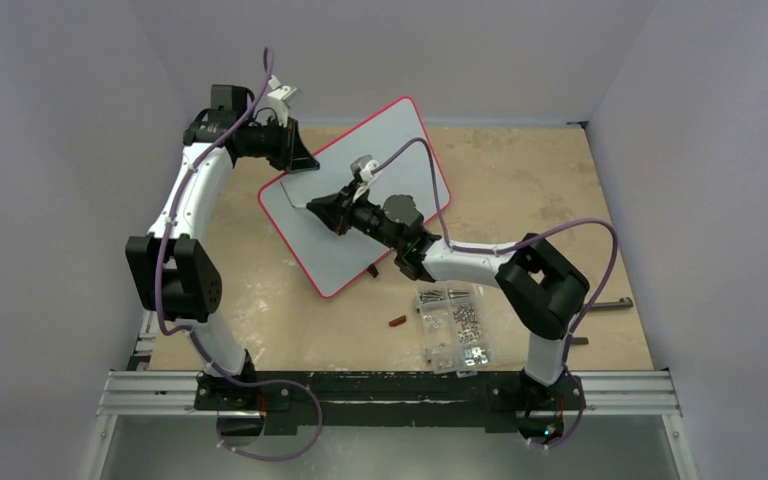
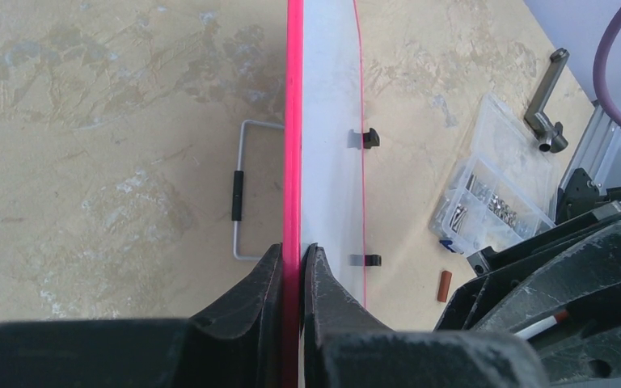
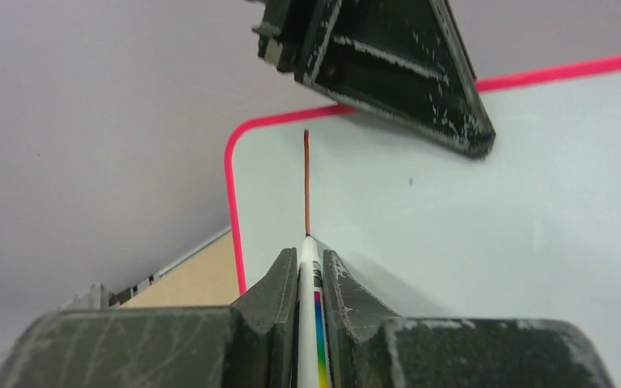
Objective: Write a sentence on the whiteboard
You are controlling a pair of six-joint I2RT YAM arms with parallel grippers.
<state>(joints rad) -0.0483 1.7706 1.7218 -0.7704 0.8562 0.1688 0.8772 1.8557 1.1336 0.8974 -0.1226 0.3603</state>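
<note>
The whiteboard (image 1: 400,160), white with a red-pink rim, stands tilted in mid-table. My left gripper (image 1: 298,160) is shut on the rim at the board's upper left edge; in the left wrist view the fingers (image 2: 300,252) pinch the red rim of the whiteboard (image 2: 327,121). My right gripper (image 1: 325,208) is shut on a white marker (image 3: 310,323) with a rainbow stripe. The marker's tip touches the board (image 3: 453,210) at the lower end of one thin brown stroke (image 3: 306,182) near the corner. No sentence shows on the board.
A clear screw box (image 1: 455,325) lies at the near right, with a small brown cap (image 1: 397,321) to its left and a metal crank (image 1: 610,303) to its right. A wire stand (image 2: 247,186) sticks out behind the board. Purple-grey walls enclose the table.
</note>
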